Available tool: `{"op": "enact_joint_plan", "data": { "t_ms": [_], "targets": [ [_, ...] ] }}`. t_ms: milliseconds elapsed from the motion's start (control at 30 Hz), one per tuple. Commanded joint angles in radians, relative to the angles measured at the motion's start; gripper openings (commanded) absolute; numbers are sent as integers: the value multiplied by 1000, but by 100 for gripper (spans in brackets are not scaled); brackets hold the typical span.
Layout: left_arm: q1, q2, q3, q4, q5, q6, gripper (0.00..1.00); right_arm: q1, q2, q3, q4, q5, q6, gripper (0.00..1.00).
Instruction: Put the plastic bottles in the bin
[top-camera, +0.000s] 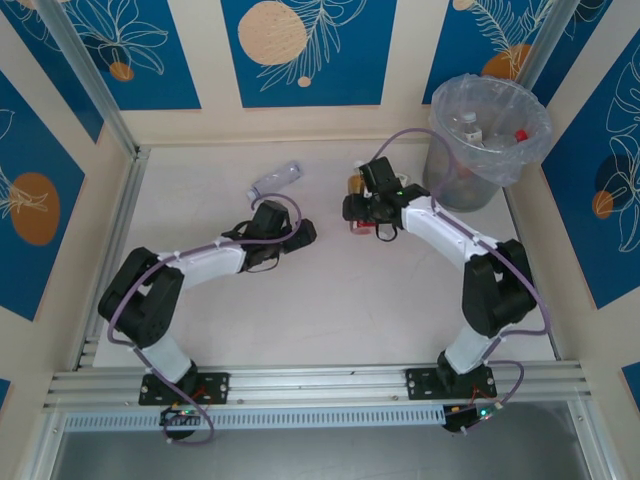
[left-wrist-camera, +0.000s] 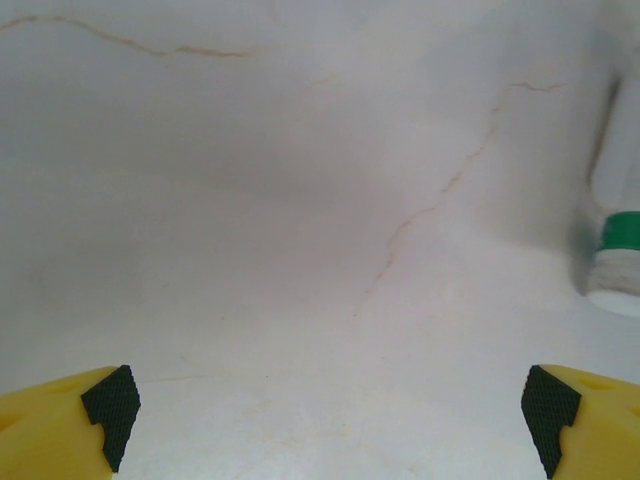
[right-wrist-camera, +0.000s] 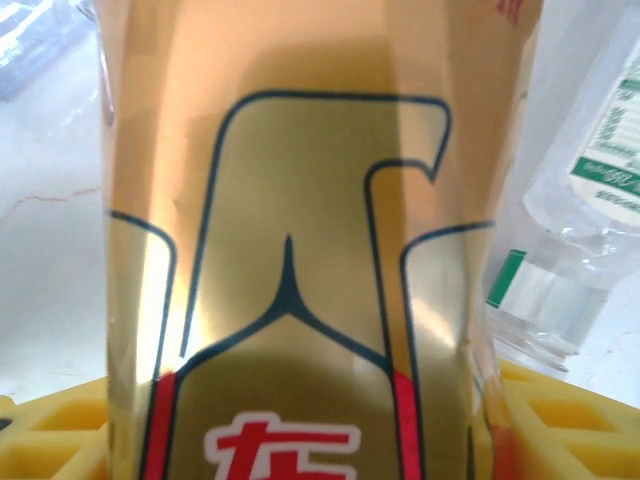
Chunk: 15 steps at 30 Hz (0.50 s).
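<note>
At table centre, right gripper (top-camera: 363, 213) clamps across orange bottle (right-wrist-camera: 300, 250), long axis crosswise to the jaws; bin (top-camera: 462, 185) stands near, to its right and slightly beyond, the right arm the nearer; left gripper (left-wrist-camera: 330, 410), jaws spread wide, holds nothing; clear bottle (top-camera: 276, 180) lies beyond it.

Lab cell: aluminium rails (top-camera: 320, 382), printed panels (top-camera: 340, 60)

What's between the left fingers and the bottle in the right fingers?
Bare table, in the top view; left fingers open, right fingers hold the orange-brown bottle.
</note>
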Motion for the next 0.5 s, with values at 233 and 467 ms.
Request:
{"op": "enact_joint_plan", "data": {
  "t_ms": [233, 467],
  "targets": [
    [10, -159, -74, 199, 90, 205, 100, -57, -256, -123, 179, -61, -49, 58],
    [9, -191, -118, 277, 97, 204, 100, -120, -369, -136, 210, -126, -58, 58]
  ]
}}
